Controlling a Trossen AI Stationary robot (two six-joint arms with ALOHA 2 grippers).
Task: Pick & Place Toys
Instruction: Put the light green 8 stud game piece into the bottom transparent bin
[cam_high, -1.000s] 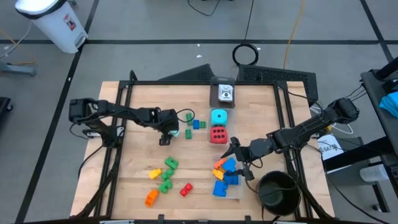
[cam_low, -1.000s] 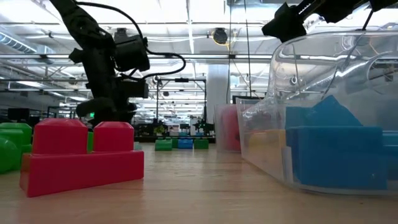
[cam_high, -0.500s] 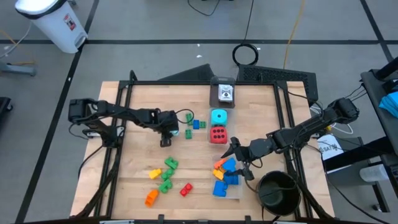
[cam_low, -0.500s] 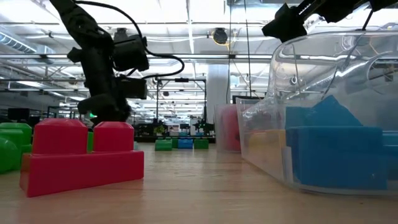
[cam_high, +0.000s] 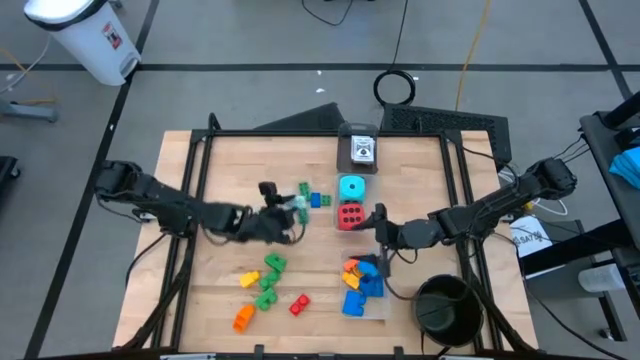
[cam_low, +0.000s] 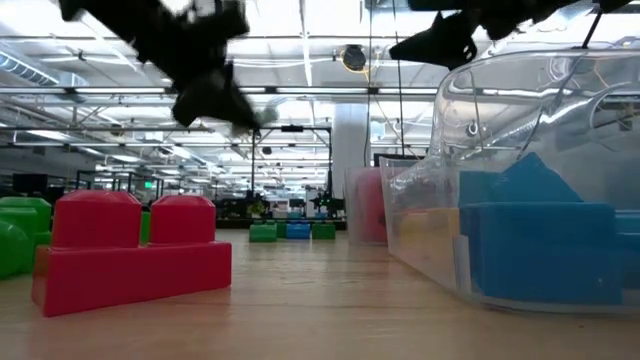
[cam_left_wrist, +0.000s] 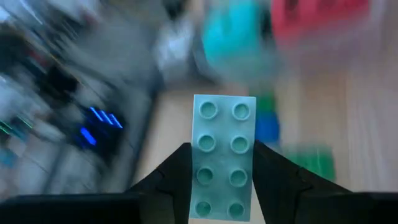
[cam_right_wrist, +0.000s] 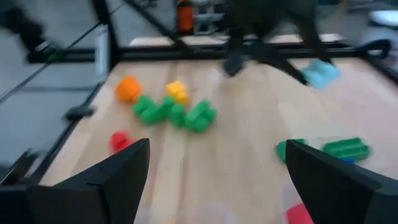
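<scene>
High view: overhead, straight down, whole table (cam_high: 230, 160). Low view: tabletop level, close behind red brick (cam_low: 130, 250), facing room. Wrist views: each looks forward past own fingers. All share the tabletop.

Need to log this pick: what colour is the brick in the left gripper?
Pale teal brick, clamped in the left gripper; clearest in the left wrist view.

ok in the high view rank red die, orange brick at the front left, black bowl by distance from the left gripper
From the left gripper:
1. Red die, beside it toward table centre.
2. Orange brick, front-left corner.
3. Black bowl, far front-right.
</scene>
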